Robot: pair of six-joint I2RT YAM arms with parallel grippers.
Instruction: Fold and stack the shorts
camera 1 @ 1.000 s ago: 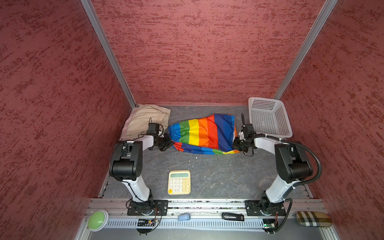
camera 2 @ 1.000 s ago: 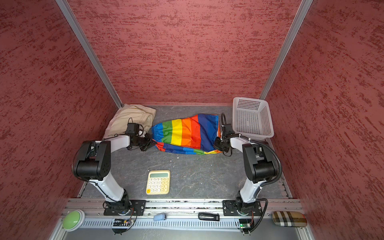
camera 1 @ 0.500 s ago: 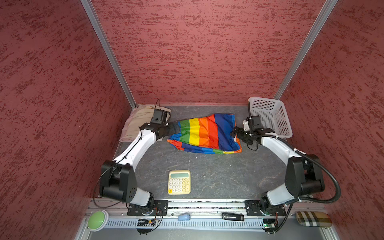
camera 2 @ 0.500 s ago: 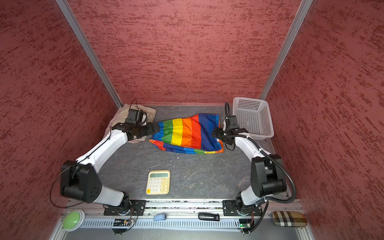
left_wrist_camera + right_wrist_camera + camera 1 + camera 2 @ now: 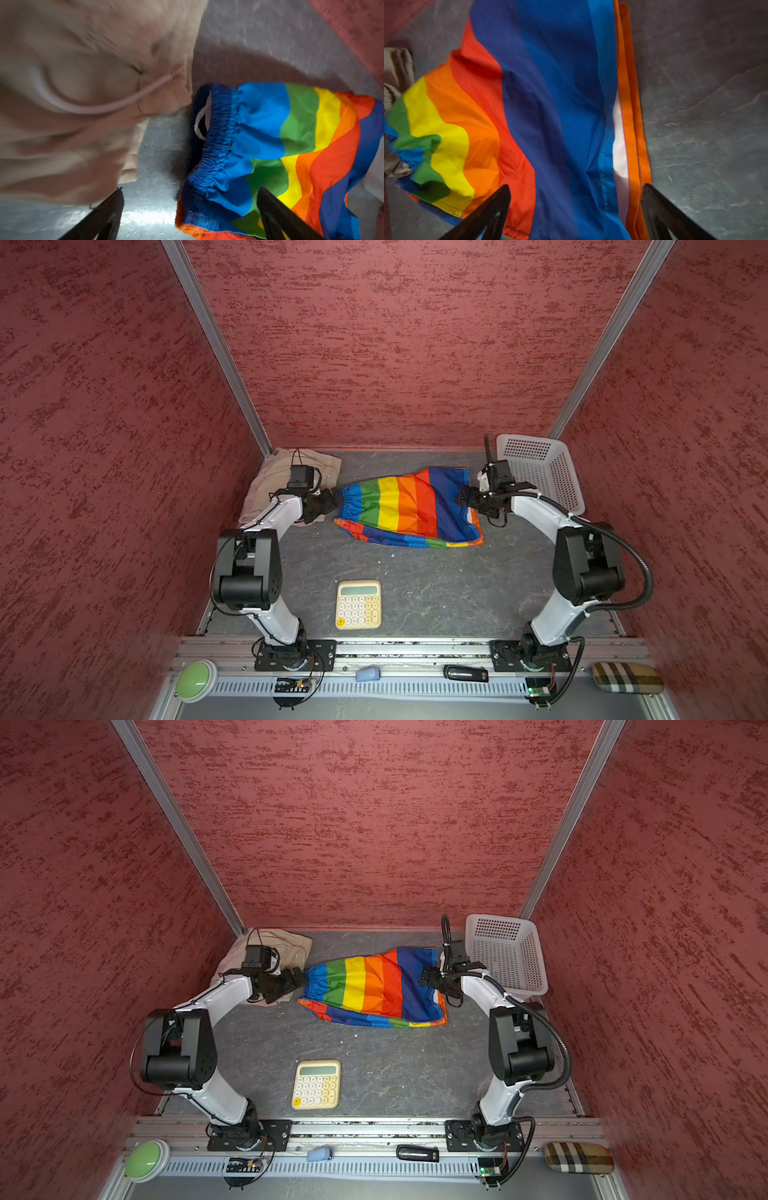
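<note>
**Two spread grippers, one at each end of the rainbow shorts**

The rainbow shorts (image 5: pixel 407 510) lie on the grey counter (image 5: pixel 436 585), toward 12 o'clock from its middle in both top views. They are laid sideways, with the gathered blue waistband pointing to 9 o'clock and the orange-trimmed leg hems to 3 o'clock. The cloth is doubled over itself, and a strip of the lower layer shows along the 6 o'clock edge.

The left gripper (image 5: pixel 333 499) sits at the waistband end with its jaws wide apart. Its wrist view shows one finger over bare counter and the other over the rainbow cloth, neither pinching anything. The right gripper (image 5: pixel 462 497) sits at the hem end, equally wide. Its wrist view shows the dark blue band and the orange hem lying between the fingers, with nothing clamped.

The beige shorts (image 5: pixel 272 477) are bunched in the far corner at 10 o'clock, partly under the left arm's wrist. Their pale drawstring (image 5: pixel 99 108) curves across the cloth in the left wrist view. Their nearest edge is just beside the rainbow waistband, but I cannot tell whether the two touch.

A white perforated basket (image 5: pixel 552 477) stands at 2 o'clock, just behind the right gripper. A cream calculator (image 5: pixel 358 604) lies at 6 o'clock from the rainbow shorts, well apart from them.
</note>
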